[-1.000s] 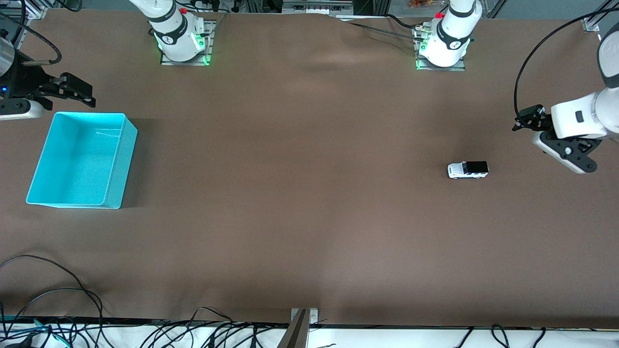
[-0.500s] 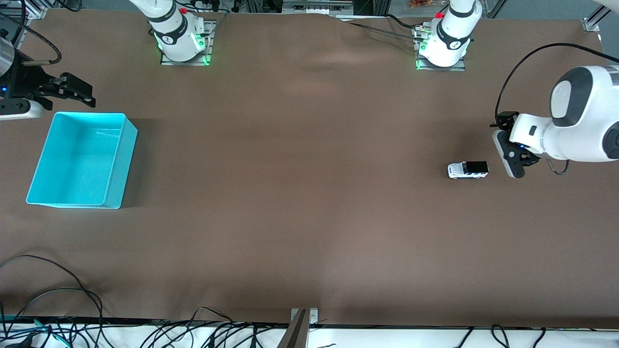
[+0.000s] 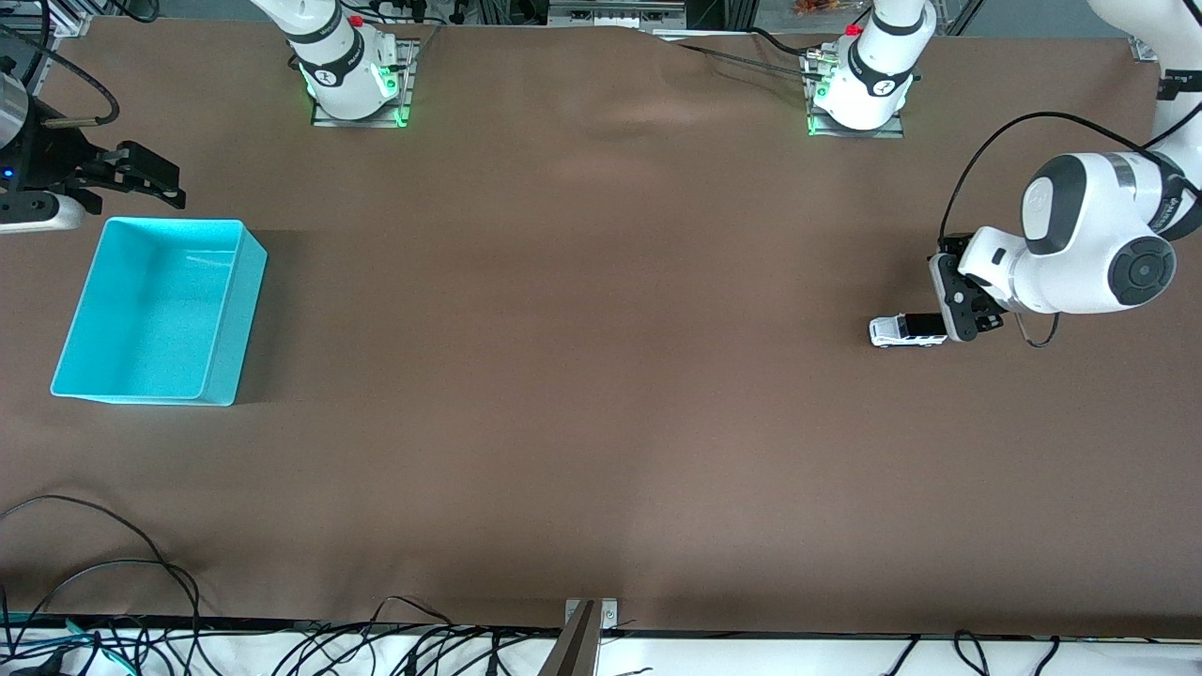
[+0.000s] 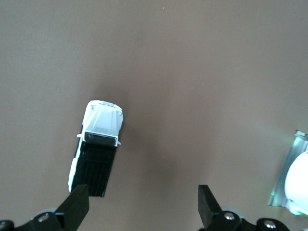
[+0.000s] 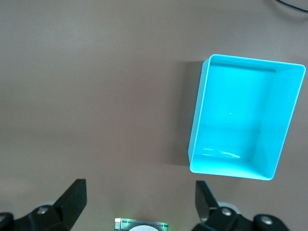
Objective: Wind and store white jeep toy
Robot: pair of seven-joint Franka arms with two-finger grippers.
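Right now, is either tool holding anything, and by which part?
Nothing is held. The left tool is open by the white jeep toy; the right tool waits open near the turquoise bin.

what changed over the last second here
The left gripper swung in from the left arm's end of the table and now hangs open over the black-roofed end of the white jeep toy, not gripping it. The jeep, the turquoise bin and the open, waiting right gripper stayed put.

You have the white jeep toy (image 3: 905, 330) (image 4: 97, 144) standing on its wheels on the brown table (image 3: 601, 376), toward the left arm's end, well in from the edges. It's small and boxy, with a black roof and white hood.
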